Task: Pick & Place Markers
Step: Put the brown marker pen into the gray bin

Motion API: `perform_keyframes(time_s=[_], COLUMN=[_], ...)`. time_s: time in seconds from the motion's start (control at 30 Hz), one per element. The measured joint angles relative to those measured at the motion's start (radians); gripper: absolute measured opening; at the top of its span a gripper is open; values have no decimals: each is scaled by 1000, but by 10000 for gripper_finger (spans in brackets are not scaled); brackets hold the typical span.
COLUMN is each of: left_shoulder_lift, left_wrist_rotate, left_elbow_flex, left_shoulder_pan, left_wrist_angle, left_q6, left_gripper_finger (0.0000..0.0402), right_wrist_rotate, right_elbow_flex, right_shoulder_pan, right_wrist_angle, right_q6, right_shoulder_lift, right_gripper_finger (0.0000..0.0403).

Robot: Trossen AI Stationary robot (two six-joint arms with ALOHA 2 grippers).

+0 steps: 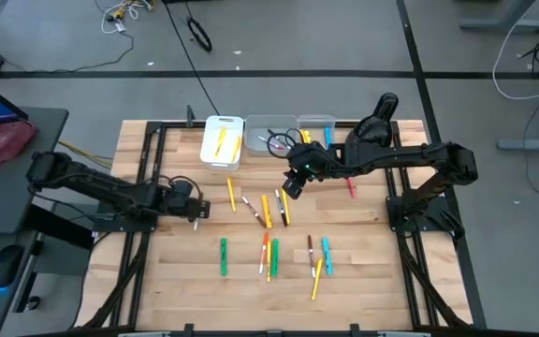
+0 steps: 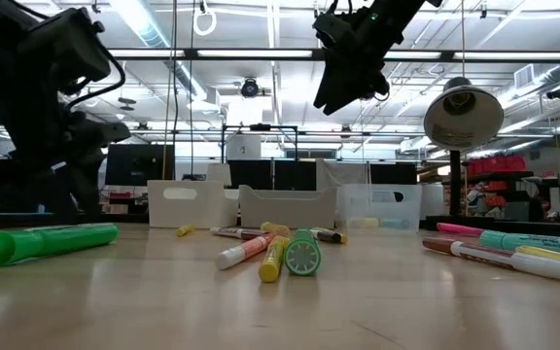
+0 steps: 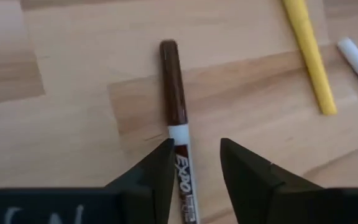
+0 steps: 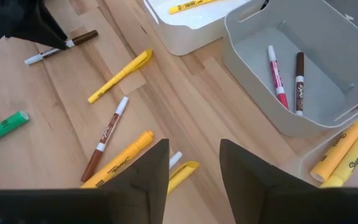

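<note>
1. Markers lie scattered over the middle of the wooden table (image 1: pixel 363 253), and we see a few more inside the bins at its far edge.
2. We see the left gripper (image 3: pixel 194 168) low over the left part of the table, its fingers apart on either side of a brown marker (image 3: pixel 174 87) lying flat; whether they touch it we cannot tell.
3. A yellow marker (image 3: pixel 309 56) lies near the brown one.
4. We find the right gripper (image 4: pixel 194 165) raised above the table near the bins, fingers apart and holding nothing.
5. Below it, the grey bin (image 4: pixel 328 68) holds a pink marker (image 4: pixel 275 74) and a brown one, and the white bin (image 1: pixel 223 140) holds two yellow ones.
</note>
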Motion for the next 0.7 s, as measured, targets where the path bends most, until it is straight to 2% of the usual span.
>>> perform_keyframes(time_s=[0.3, 0.53, 0.7], left_shoulder_lift=[65, 88, 79], left_wrist_rotate=[-31, -54, -29], left_elbow_flex=[-36, -35, -17], left_shoulder_pan=[-47, -99, -105], left_wrist_angle=[24, 15, 15], left_q6=[17, 47, 47], left_gripper_finger=[105, 31, 31], right_wrist_rotate=[0, -2, -2], right_elbow_flex=[0, -1, -1], right_shoulder_pan=[0, 0, -6], right_wrist_angle=[4, 35, 64], right_q6=[0, 23, -22], right_shoulder_lift=[0, -20, -68], right_gripper_finger=[141, 142, 142])
